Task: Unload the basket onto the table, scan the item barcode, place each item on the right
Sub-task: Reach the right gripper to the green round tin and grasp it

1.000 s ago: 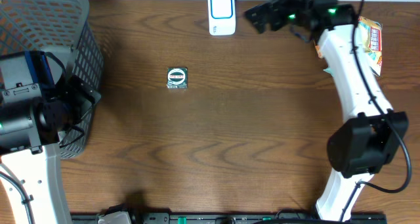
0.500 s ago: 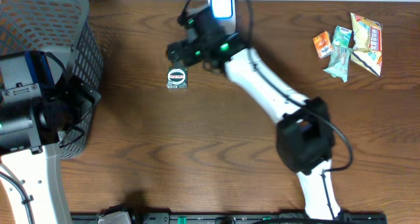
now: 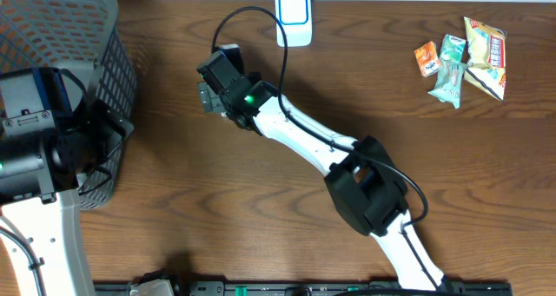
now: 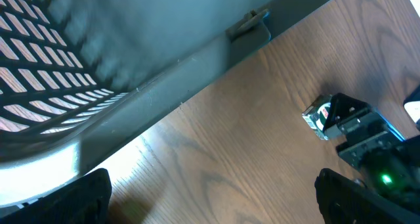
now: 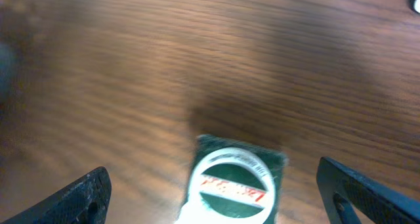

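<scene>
Item: small green packet with a white oval label, red lettering too blurred to read; flat on the table, label up, in the far half left of centre, between basket and scanner; hidden under the gripper in the overhead view, one corner seen from the left wrist. Right gripper: reached across to the far left, poised directly above the item; jaws spread wide, one dark fingertip on each side of the packet, well clear of it, nothing held. Left gripper: at the left edge, beside the basket's near-right wall; jaws at full spread, bare wood between the fingertips, nothing held. Scanner: white, upright, blue-outlined face; at the far edge near centre, to the right of and farther back than the item, apart from it. Basket: grey mesh, far-left corner, contents not discernible. Snack packets: small cluster, orange, green and yellow wrappers, far-right corner, well apart from the item and both grippers.
</scene>
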You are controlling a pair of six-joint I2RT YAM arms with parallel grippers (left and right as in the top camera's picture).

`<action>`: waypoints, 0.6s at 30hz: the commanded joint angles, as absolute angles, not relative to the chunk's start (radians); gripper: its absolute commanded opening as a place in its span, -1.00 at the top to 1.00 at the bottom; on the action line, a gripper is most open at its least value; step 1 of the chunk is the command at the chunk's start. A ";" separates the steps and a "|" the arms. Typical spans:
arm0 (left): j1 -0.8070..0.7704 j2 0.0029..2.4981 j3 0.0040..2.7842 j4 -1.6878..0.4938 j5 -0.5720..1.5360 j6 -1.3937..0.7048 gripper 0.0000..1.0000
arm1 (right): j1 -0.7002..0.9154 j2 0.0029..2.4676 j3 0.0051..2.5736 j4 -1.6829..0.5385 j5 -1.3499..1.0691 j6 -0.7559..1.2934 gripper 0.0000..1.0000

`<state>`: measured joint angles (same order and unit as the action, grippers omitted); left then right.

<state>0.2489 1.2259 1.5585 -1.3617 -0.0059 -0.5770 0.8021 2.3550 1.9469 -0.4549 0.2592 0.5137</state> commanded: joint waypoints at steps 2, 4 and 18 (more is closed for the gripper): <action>0.254 1.221 1.569 -1.365 -0.012 -0.581 -0.96 | 0.799 2.432 1.946 -0.407 0.331 0.569 -0.92; 0.254 1.221 1.569 -1.365 -0.012 -0.581 -0.95 | 0.799 2.457 1.946 -0.397 0.331 0.569 -0.92; 0.254 1.221 1.569 -1.365 -0.012 -0.581 -0.95 | 0.799 2.484 1.947 -0.448 0.389 0.567 -0.17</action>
<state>0.2489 1.2259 1.5585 -1.3617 -0.0059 -0.5770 0.8009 2.4790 1.9465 -0.4366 0.3523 0.5659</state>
